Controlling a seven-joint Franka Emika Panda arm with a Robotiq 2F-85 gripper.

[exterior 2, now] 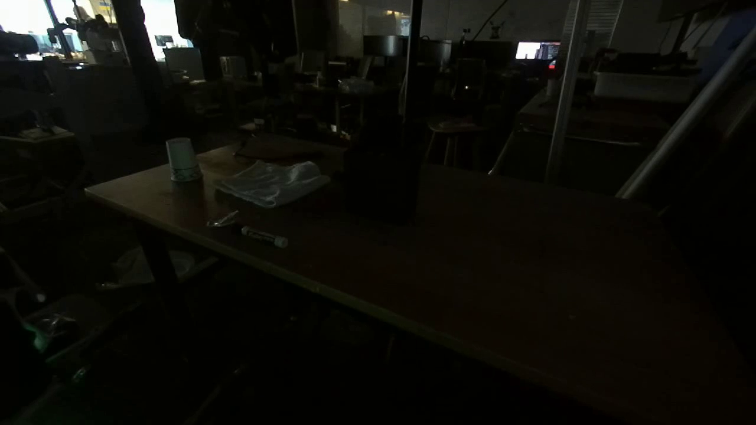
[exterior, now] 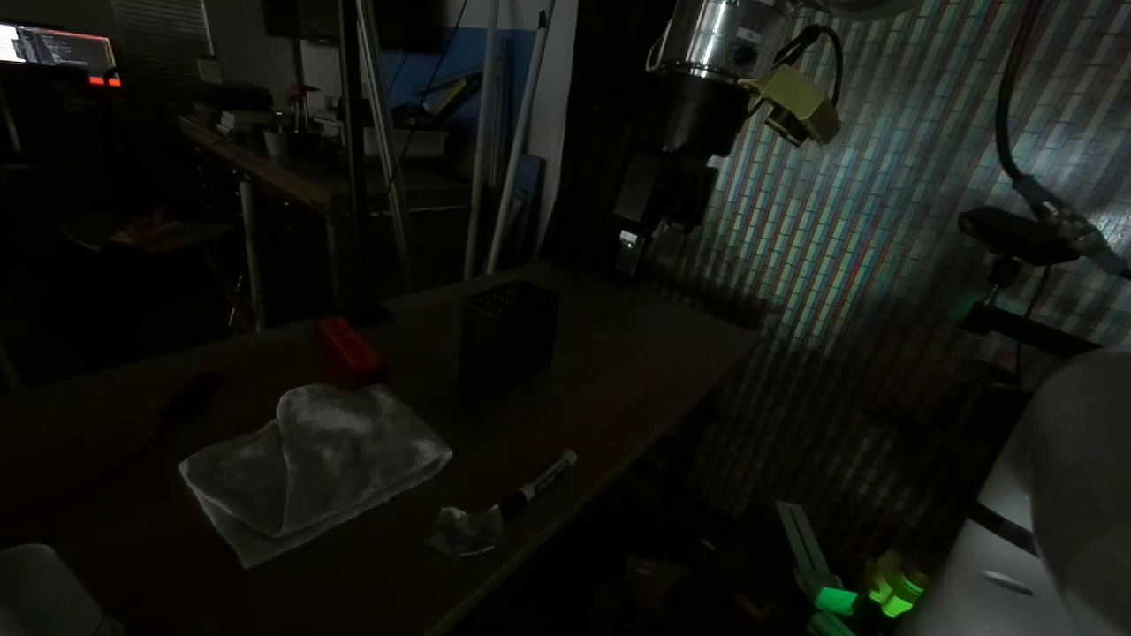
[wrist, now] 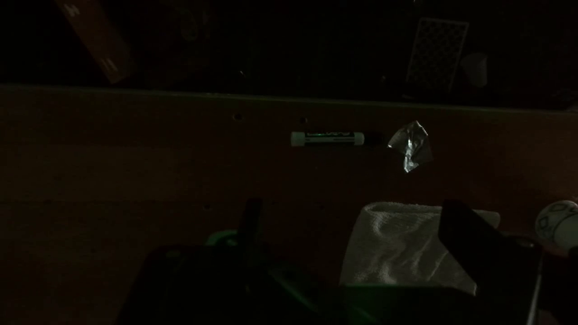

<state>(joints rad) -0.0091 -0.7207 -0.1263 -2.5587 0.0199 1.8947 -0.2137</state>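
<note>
My gripper (exterior: 649,247) hangs above the far end of the dark table in an exterior view. In the wrist view its two dark fingers (wrist: 352,214) stand wide apart with nothing seen between them. A folded grey cloth (wrist: 402,248) lies on the table, partly behind the right finger; it shows in both exterior views (exterior: 318,459) (exterior 2: 274,183). A white marker with a dark cap (wrist: 332,138) lies near the table edge (exterior: 548,477) (exterior 2: 264,237). A crumpled clear wrapper (wrist: 411,146) lies by its cap (exterior: 466,532). The gripper touches none of these.
A dark box (exterior: 508,340) with holes in its top stands on the table (exterior 2: 384,183). A red block (exterior: 349,349) lies behind the cloth. An upturned paper cup (exterior 2: 183,159) stands beyond the cloth. A shiny patterned curtain (exterior: 822,221) hangs beside the table. The room is very dark.
</note>
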